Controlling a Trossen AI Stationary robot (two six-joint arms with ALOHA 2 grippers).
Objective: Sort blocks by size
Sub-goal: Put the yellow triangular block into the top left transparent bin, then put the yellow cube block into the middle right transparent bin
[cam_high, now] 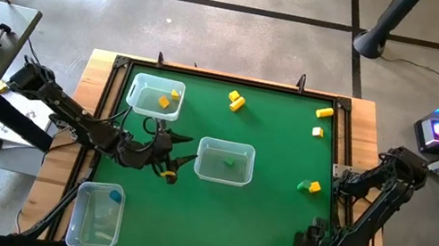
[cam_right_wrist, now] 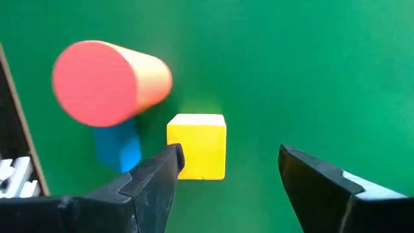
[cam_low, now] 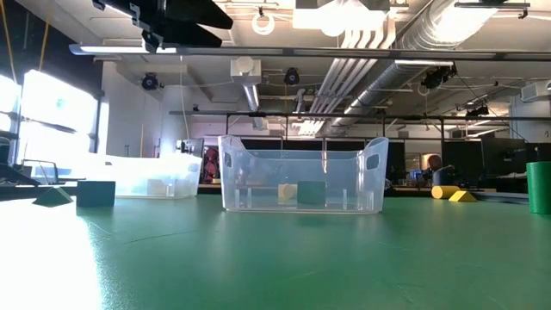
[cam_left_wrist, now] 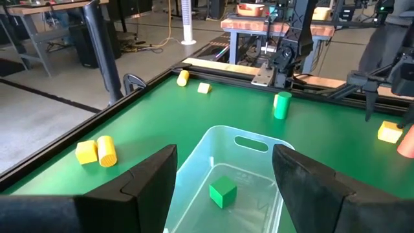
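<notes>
A green counter with a dark raised rim takes up the middle of the overhead view. Three clear bins stand on it: one at the left near corner with a blue block in it, one at the left far side holding yellow and orange blocks, and one near the middle holding a single green cube.

The left hand hovers just beside the middle bin's left wall, its fingers spread apart and holding nothing. The right hand hangs low over the right near corner, fingers also spread and empty, with a yellow cube lying just past them on the felt. Near that cube are a red-orange cylinder, lying on its side with its round end toward the wrist camera, and a small blue block close to the counter's rim.

Loose blocks lie well apart elsewhere: two yellow pieces near the far edge, a yellow cylinder lying on its side at the far right corner, a small pale block beside it, and a green and yellow pair by the right edge. A broad stretch of bare felt lies open between the middle bin and the near edge.
</notes>
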